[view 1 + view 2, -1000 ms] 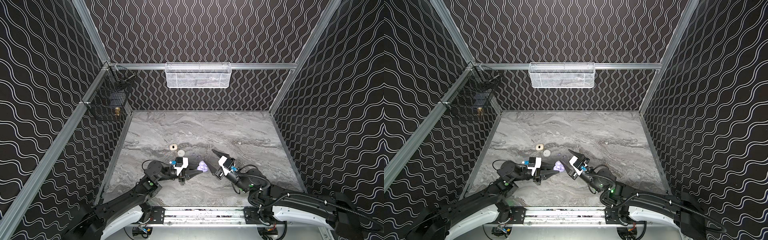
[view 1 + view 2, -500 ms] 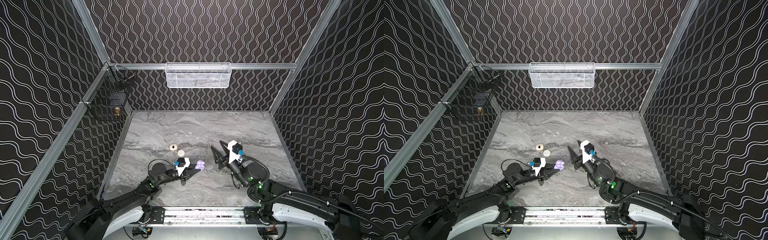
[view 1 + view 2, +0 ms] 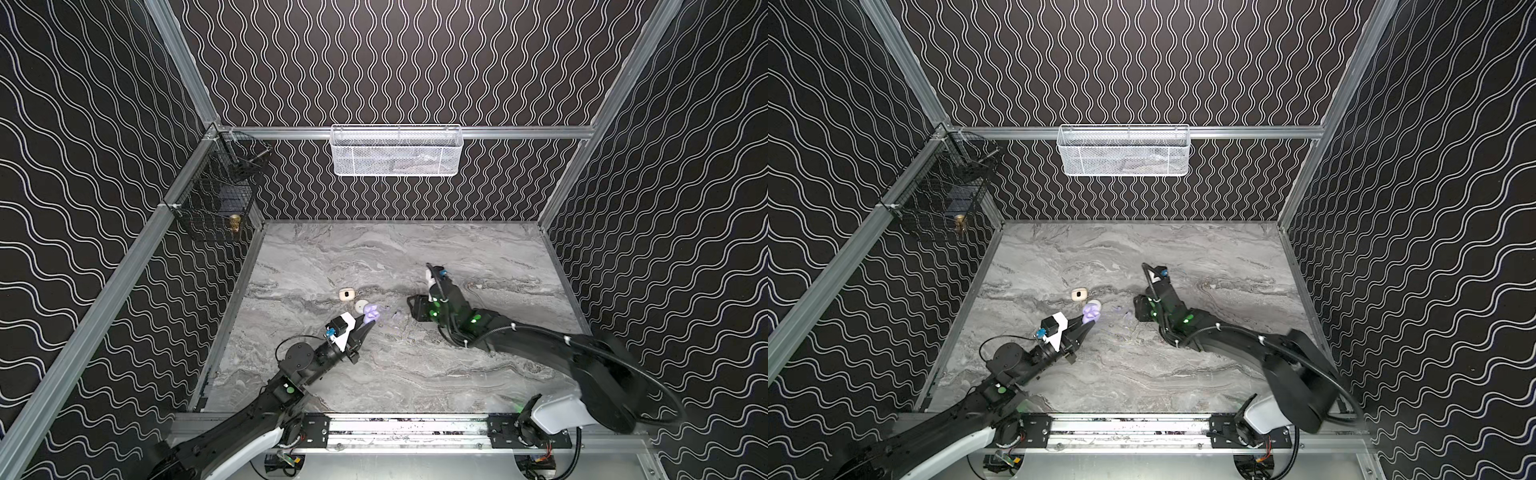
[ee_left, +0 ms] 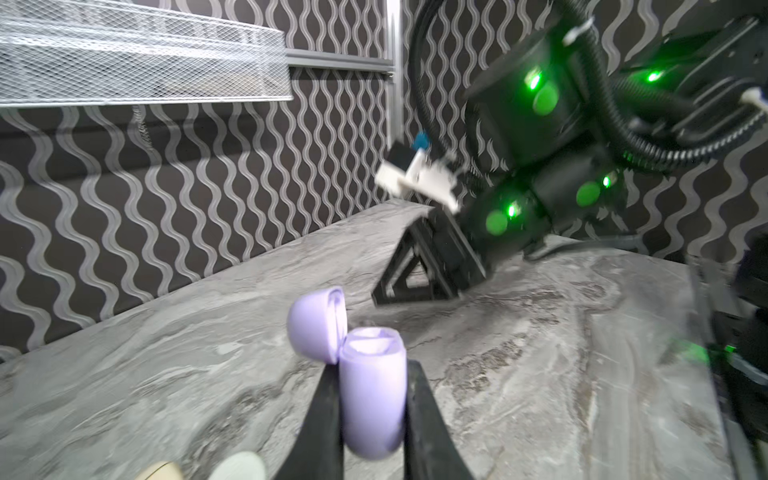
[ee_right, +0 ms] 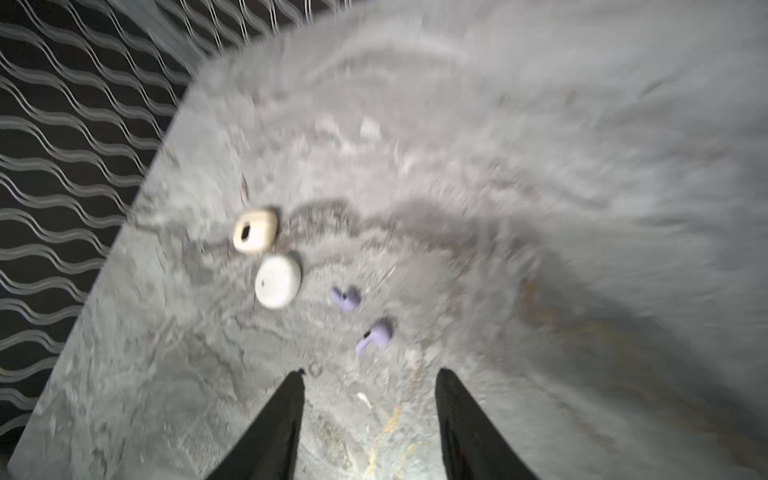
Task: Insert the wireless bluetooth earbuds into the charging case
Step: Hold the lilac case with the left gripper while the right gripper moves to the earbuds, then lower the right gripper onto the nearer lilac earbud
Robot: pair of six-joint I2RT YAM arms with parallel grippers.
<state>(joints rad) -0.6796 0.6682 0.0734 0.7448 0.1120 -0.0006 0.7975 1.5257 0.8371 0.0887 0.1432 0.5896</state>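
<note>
My left gripper (image 4: 371, 365) is shut on the lavender charging case (image 4: 372, 399), gripping its lower body with the lid (image 4: 318, 324) hinged open. Both top views show the case (image 3: 371, 312) (image 3: 1091, 312) held just above the table, left of centre. Two lavender earbuds (image 5: 347, 298) (image 5: 376, 336) lie loose on the marble, between the case and my right gripper (image 5: 372, 370). That gripper is open with nothing between its fingers and points down at the table just short of the earbuds. Both top views show it (image 3: 417, 309) (image 3: 1140, 309) to the right of the case.
A cream case (image 3: 346, 294) and a round white case (image 3: 360, 304) sit on the table just behind the held case. A white mesh basket (image 3: 395, 149) hangs on the back wall and a black wire basket (image 3: 216, 199) on the left wall.
The right arm swung back from the case and turned its open fingers down toward the table. The left gripper carried the lavender case a little left and farther back.
</note>
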